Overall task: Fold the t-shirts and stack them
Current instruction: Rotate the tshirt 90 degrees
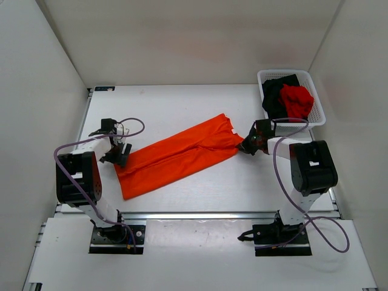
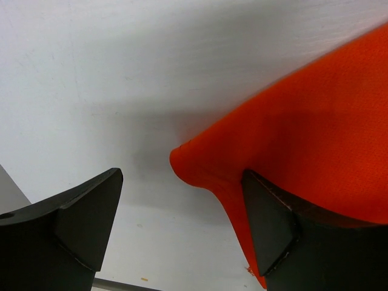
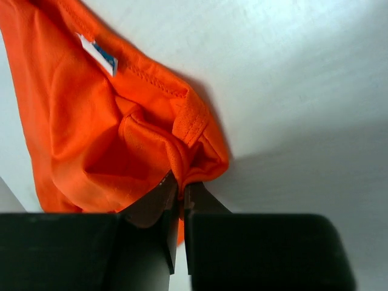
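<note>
The orange t-shirt (image 1: 179,154) lies as a long folded strip slanting across the table from near left to far right. My left gripper (image 1: 119,155) is open at the strip's left corner; in the left wrist view (image 2: 182,200) the orange corner (image 2: 291,133) lies between the jaws, one finger over the cloth. My right gripper (image 1: 247,147) is shut on the shirt's right end; the right wrist view shows the pinched collar fold (image 3: 188,157) with a label (image 3: 97,53). The black t-shirt (image 1: 276,97) and the red t-shirt (image 1: 297,100) lie crumpled in the basket.
The white mesh basket (image 1: 319,100) stands at the far right corner by the right wall. White walls close in the table on three sides. A metal rail (image 1: 200,215) runs along the near edge by the arm bases.
</note>
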